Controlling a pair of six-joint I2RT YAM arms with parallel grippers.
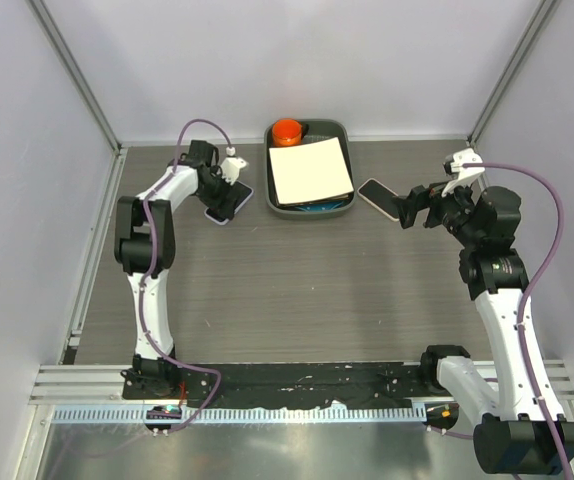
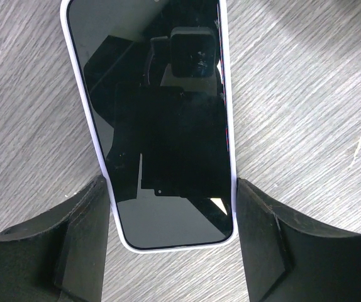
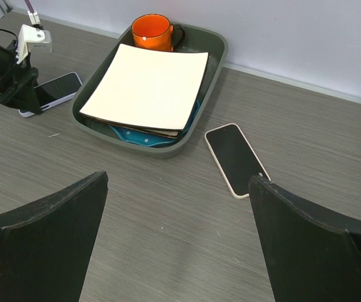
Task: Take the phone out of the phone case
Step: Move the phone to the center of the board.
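A phone (image 2: 158, 126) with a black screen and a pale lavender case rim lies flat on the wood-grain table, left of the tray (image 1: 229, 205). My left gripper (image 2: 171, 189) is shut on its near end, a finger pressing each long edge; from above the gripper (image 1: 229, 185) sits over it. A second phone (image 3: 237, 158) with a cream rim lies screen-up right of the tray (image 1: 379, 198). My right gripper (image 3: 179, 179) hovers open above bare table just short of that phone, its right fingertip (image 3: 262, 189) overlapping the phone's near corner in view.
A grey-green tray (image 1: 310, 212) at the back centre holds a white pad (image 1: 310, 172) over a blue item, with an orange mug (image 1: 287, 131) in its far corner. White walls close in the table at the back and sides.
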